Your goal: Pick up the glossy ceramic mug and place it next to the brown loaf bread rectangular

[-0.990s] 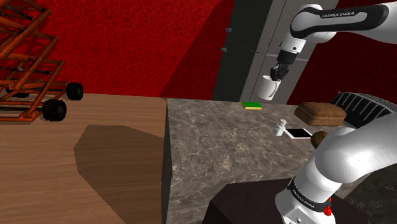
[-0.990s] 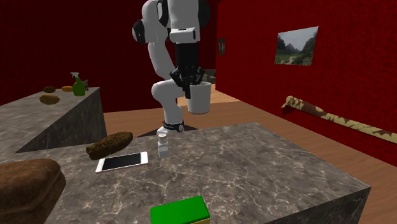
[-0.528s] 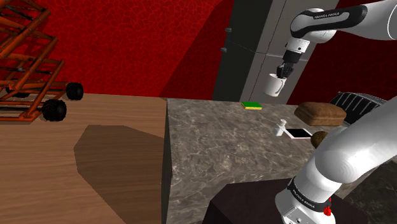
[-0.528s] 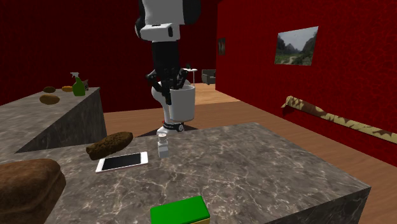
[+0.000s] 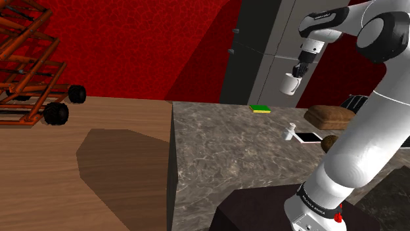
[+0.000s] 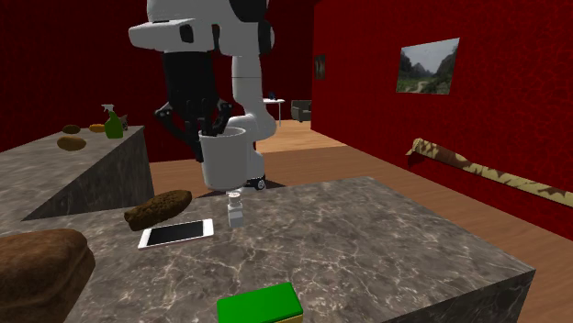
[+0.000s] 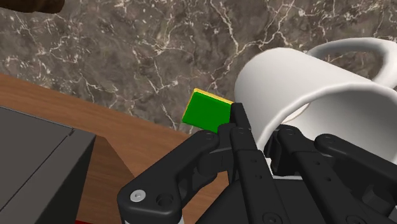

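A glossy white mug (image 6: 226, 163) hangs in the air above the marble counter (image 6: 367, 239), and my gripper (image 6: 213, 136) is shut on its rim. In the shoulder view the mug (image 5: 291, 84) hangs under the gripper (image 5: 296, 75), above the counter's far side. Close up, one black finger (image 7: 240, 119) presses the outside of the mug's wall (image 7: 299, 89), with the handle on the far side. The rectangular brown loaf (image 5: 332, 117) lies on the counter, lower and to the shoulder view's right of the mug. That loaf (image 6: 37, 266) sits at the second exterior view's lower left.
A green sponge (image 5: 260, 109), a small shaker (image 5: 290, 132), a white phone (image 5: 309, 137) and a smaller brown bread (image 6: 158, 209) lie on the counter. A second counter (image 6: 83, 174) holds a spray bottle (image 6: 113, 122). A wheeled orange frame stands at the shoulder view's left.
The arm has swung with the mug toward the second exterior view's left, nearer the loaf's side of the counter. The grip has not changed.
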Controlling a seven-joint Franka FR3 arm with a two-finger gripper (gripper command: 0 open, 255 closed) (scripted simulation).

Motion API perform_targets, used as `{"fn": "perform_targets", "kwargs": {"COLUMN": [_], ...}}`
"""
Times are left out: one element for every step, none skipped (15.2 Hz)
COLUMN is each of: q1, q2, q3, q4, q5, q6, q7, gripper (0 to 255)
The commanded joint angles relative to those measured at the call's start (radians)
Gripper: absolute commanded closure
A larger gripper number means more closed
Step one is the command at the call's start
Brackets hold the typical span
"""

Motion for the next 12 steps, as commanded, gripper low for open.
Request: {"fn": "perform_targets", "kwargs": {"q1": [-0.037, -0.066, -0.102, -0.14, -0.183, -0.229, -0.278, -0.328, -0.383, -0.441, -0.506, -0.593], "q2": [0.11, 0.165, 0.218, 0.271, 0.323, 0.375, 0.426, 0.477, 0.53, 0.584, 0.644, 0.723], "q3": [-0.033, -0.041, -0.044, -0.044, -0.039, -0.031, -0.022, -0.011, 0.003, 0.019, 0.037, 0.064], "q4": [0.092, 0.141, 0.193, 0.248, 0.306, 0.367, 0.434, 0.506, 0.585, 0.674, 0.779, 0.928], "q5": [0.082, 0.123, 0.163, 0.201, 0.238, 0.273, 0.306, 0.338, 0.369, 0.4, 0.431, 0.47], "q6": [-0.024, -0.04, -0.06, -0.081, -0.104, -0.129, -0.156, -0.185, -0.217, -0.253, -0.294, -0.352], "q7": [-0.083, -0.12, -0.155, -0.187, -0.215, -0.239, -0.259, -0.276, -0.288, -0.296, -0.298, -0.29], "gripper": [255, 255, 255, 255, 255, 255, 255, 255, 255, 255, 255, 255]}}
